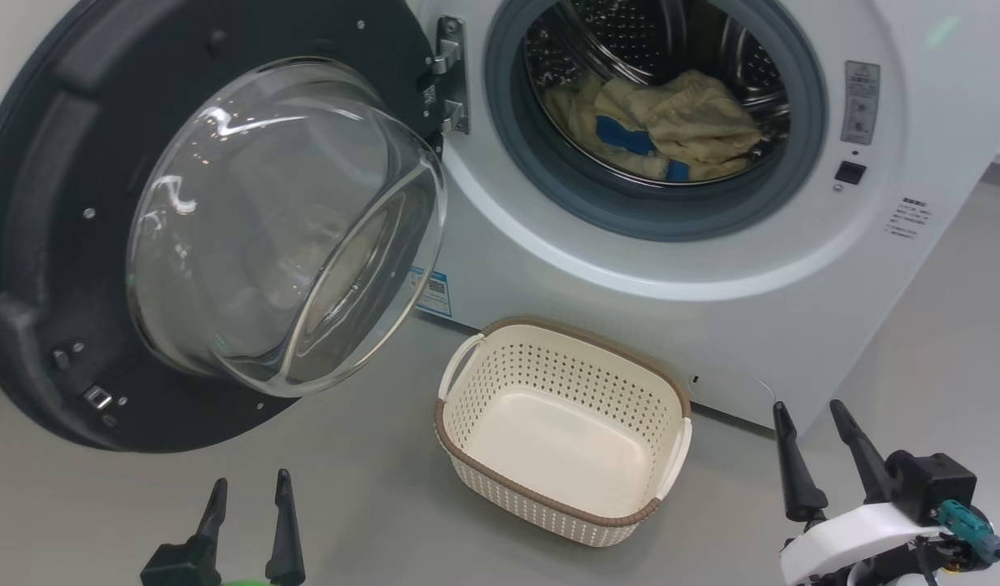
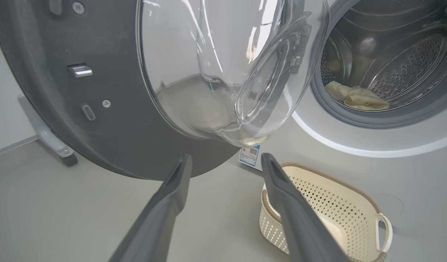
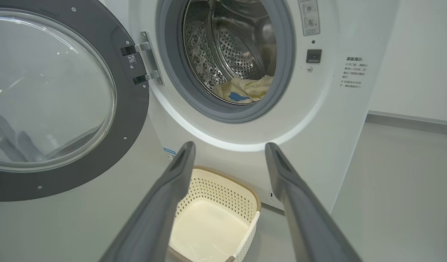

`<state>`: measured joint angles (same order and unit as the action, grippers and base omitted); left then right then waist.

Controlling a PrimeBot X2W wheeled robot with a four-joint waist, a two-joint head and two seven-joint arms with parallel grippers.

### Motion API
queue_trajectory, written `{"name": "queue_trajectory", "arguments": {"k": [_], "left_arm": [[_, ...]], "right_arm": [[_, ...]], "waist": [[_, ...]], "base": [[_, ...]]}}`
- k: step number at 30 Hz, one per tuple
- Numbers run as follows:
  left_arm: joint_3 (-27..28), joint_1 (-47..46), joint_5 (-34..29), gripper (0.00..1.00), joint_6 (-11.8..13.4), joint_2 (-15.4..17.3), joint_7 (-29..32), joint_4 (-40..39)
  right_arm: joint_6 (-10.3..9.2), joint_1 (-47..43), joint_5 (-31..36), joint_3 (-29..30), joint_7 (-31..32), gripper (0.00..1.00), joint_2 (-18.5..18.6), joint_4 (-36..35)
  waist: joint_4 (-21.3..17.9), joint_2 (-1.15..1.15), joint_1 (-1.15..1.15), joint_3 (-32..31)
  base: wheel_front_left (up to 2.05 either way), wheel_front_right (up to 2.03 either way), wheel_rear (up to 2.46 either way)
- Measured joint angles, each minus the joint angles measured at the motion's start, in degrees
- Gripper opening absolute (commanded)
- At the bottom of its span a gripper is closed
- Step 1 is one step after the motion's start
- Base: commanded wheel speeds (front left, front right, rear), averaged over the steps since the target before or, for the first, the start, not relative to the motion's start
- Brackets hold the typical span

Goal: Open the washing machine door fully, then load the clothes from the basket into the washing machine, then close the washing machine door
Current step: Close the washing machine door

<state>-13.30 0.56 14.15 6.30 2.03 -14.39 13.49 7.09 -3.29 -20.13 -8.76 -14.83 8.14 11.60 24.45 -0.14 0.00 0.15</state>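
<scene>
- Round black-rimmed, glass-bowled door (image 1: 223, 228) stands wide open beside the white front-loading washing machine (image 1: 711, 277).
- Cream-yellow, blue-trimmed clothes (image 1: 670, 122) lie in its drum (image 1: 630, 32); the cream perforated plastic basket (image 1: 516, 366) sits empty.
- Jaws of the left gripper (image 1: 251, 482) and right gripper (image 1: 809, 408) stand apart, empty; only closing the door seems left.

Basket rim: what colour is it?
The basket rim is brown with a woven look. The head view shows it best.
</scene>
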Motion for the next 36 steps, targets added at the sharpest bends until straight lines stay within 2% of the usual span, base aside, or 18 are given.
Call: {"name": "queue_trajectory", "arguments": {"k": [7,18,19,20,21,27,30,31,33,34,36], "left_arm": [[2.2,1.1,0.4,1.00,0.2,0.1,0.0,-0.8],[3.2,1.5,0.5,1.00,0.4,0.1,0.0,-1.8],[3.3,1.5,0.8,0.92,0.4,0.1,0.0,-1.9],[3.4,1.5,1.1,0.43,0.4,0.1,0.0,-2.0],[3.5,1.5,1.7,0.00,0.4,0.1,0.0,-2.0],[5.5,2.5,6.5,0.00,0.4,0.1,0.0,-3.1],[8.8,2.6,16.1,0.00,0.4,0.0,0.0,-4.5],[12.0,2.6,23.9,0.00,0.5,0.0,0.0,-5.7],[15.4,2.6,30.3,0.00,0.6,0.1,0.0,-6.6],[15.4,2.6,30.3,0.00,0.6,0.1,0.0,-6.6],[18.3,2.5,36.2,0.00,0.6,0.0,0.0,-7.5]], "right_arm": [[0.00,0.1,0.0,-3.1,0.0,1.00,-0.5,0.2],[0.00,0.4,0.0,-3.4,0.0,1.00,-0.5,0.6],[0.00,0.5,0.0,-3.5,0.0,1.00,-0.5,0.7],[0.00,0.5,0.0,-3.6,0.0,1.00,-0.5,0.7],[0.00,0.7,0.0,-3.7,0.0,1.00,-0.5,0.7],[0.00,1.3,0.0,-3.9,0.0,1.00,-0.3,0.9],[0.00,1.3,0.0,-4.0,0.0,1.00,-0.3,1.0],[0.00,1.3,0.0,-4.0,0.0,1.00,-0.2,1.0],[0.00,1.3,0.0,-3.9,0.0,1.00,-0.2,1.0],[0.00,1.3,0.0,-3.9,0.0,1.00,-0.2,1.0],[0.00,1.3,0.0,-3.9,0.0,1.00,-0.2,1.1]], "waist": [[3.8,0.00,0.00,-0.6],[4.6,0.00,0.00,-0.5],[4.7,0.00,0.00,-0.5],[4.7,0.00,0.00,-0.5],[4.7,0.00,0.00,-0.4],[4.8,0.00,0.00,-0.3],[4.9,0.00,0.00,-0.2],[5.0,0.00,0.00,-0.2],[5.1,0.00,0.00,-0.1],[5.1,0.00,0.00,-0.1],[5.1,0.00,0.00,-0.1]], "base": [[0.00,0.00,0.00],[0.00,0.00,0.00],[0.00,0.00,0.00],[0.00,0.00,0.00],[0.00,0.00,0.00],[0.00,0.00,0.00],[0.00,0.00,0.00],[0.00,0.00,0.00],[0.00,0.00,0.00],[0.00,0.00,0.00],[0.00,0.00,0.00]]}}
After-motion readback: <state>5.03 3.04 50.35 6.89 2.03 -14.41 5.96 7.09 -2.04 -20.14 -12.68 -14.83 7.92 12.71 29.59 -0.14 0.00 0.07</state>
